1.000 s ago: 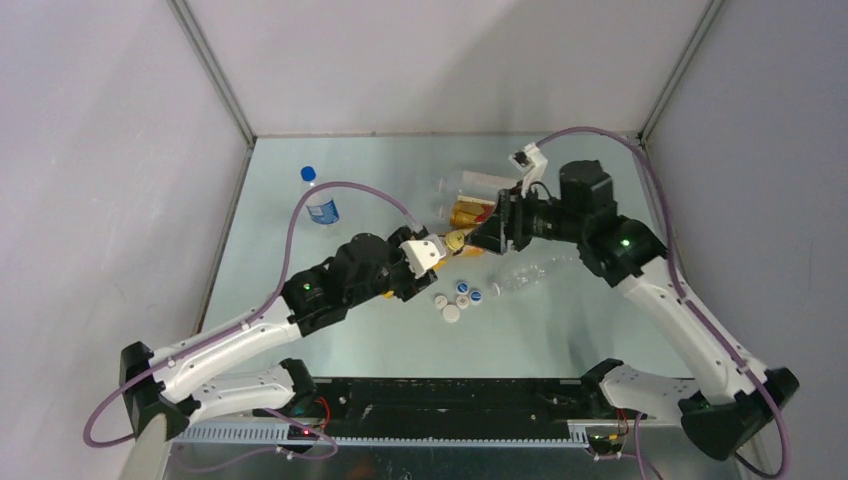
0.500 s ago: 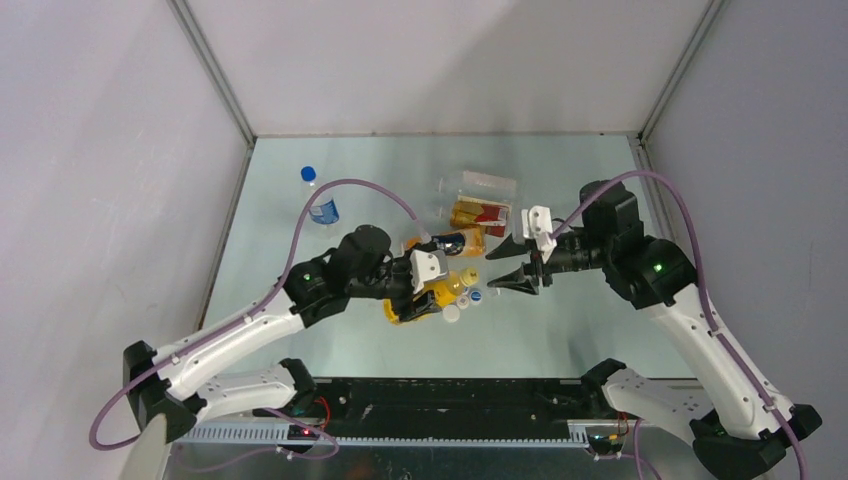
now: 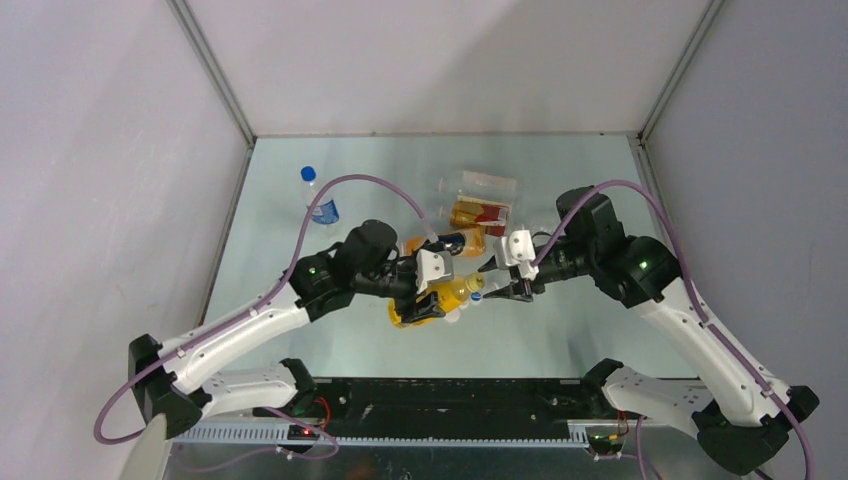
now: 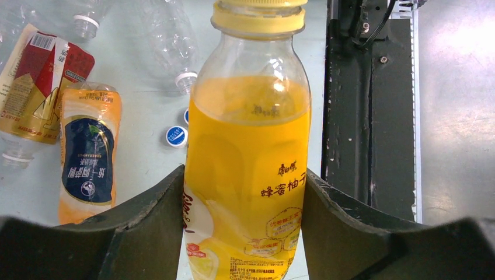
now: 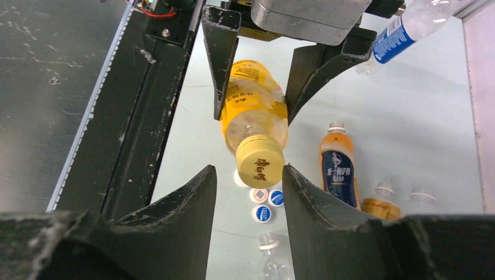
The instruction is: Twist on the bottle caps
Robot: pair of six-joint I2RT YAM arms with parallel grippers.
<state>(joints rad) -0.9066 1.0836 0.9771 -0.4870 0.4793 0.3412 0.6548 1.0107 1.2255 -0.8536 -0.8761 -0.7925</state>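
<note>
My left gripper (image 4: 245, 192) is shut on the orange-yellow bottle (image 4: 248, 157) and holds it tilted above the table, as the top view (image 3: 442, 297) shows. A yellow cap (image 4: 258, 16) sits on its neck. My right gripper (image 5: 248, 169) is open, and the yellow cap (image 5: 260, 161) lies between its fingertips, close to the right finger (image 5: 303, 198). In the top view the right gripper (image 3: 497, 286) meets the bottle's neck. Loose blue and white caps (image 5: 262, 213) lie on the table below the bottle.
An orange bottle with a dark-blue label (image 3: 450, 241), a gold-and-red labelled bottle (image 3: 478, 213) and a clear bottle (image 3: 480, 183) lie behind. A clear bottle with a blue label (image 3: 318, 205) stands at the back left. An open clear bottle (image 5: 271, 256) lies under my right gripper. The black base rail (image 4: 350, 116) runs along the near edge.
My left gripper has carried the orange-yellow bottle toward the near edge and turned its cap rightward. My right gripper has swung from the back bottles toward the near edge, bringing its open jaws around the yellow cap.
</note>
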